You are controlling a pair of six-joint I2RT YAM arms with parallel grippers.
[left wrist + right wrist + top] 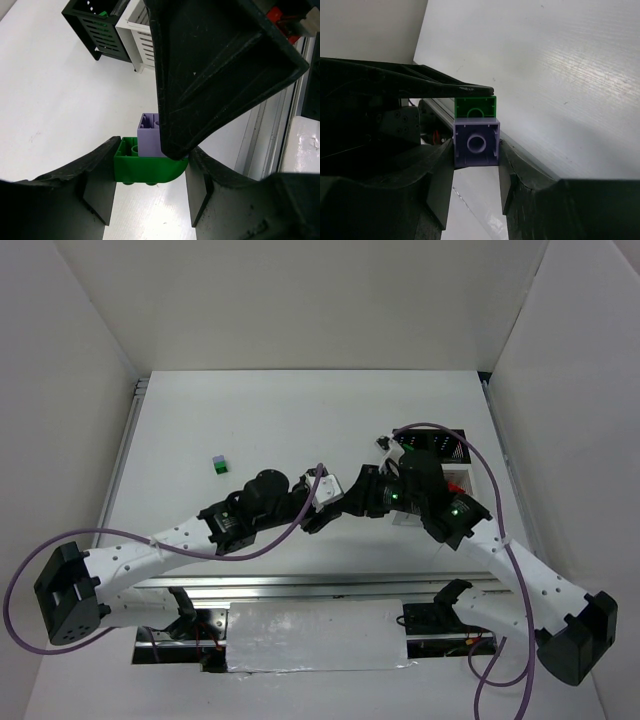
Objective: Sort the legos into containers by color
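Note:
Both grippers meet over the table's middle on one stacked pair of legos. My left gripper (150, 172) is shut on the green brick (145, 167). My right gripper (476, 150) is shut on the lavender brick (476, 142), which is joined to the green brick (475, 107). In the top view the pair is hidden between the left gripper (328, 505) and the right gripper (362, 496). Another lavender-on-green pair (218, 464) sits on the table at the left. The black bin (440, 444) and the white bin (458, 483) stand at the right.
The black bin (95, 27) holds something green, and the white bin (137, 37) stands beside it. Something red (455, 483) lies in the white bin. A metal rail (300, 585) runs along the near edge. White walls enclose the table.

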